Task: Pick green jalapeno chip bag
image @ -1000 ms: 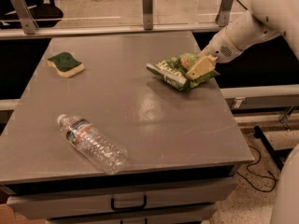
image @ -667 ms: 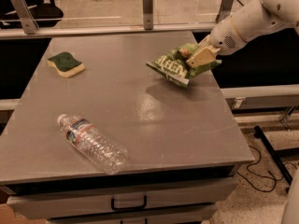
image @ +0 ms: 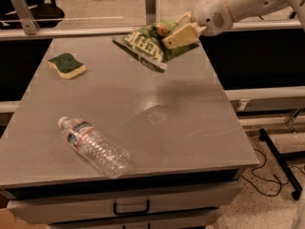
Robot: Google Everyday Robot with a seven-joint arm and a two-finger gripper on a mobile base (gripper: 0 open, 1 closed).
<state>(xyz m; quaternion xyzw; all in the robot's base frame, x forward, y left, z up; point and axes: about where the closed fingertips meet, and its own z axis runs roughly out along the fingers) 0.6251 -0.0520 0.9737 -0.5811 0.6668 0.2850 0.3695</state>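
Note:
The green jalapeno chip bag (image: 144,46), crinkly green with white lettering, hangs in the air above the far right part of the grey table (image: 190,123). My gripper (image: 174,33) reaches in from the upper right and is shut on the bag's right end. The bag tilts, its left end lower. The cream fingers (image: 181,35) cover part of the bag. The white arm runs off to the upper right.
A green-topped yellow sponge (image: 67,65) lies at the far left of the table. A clear plastic water bottle (image: 94,147) lies on its side near the front left. A drawer handle (image: 130,208) shows below the front edge. A rail runs behind the table.
The gripper has lifted the chip bag off the table surface and raised it; the bag now hangs above the table. Sponge and bottle have not moved.

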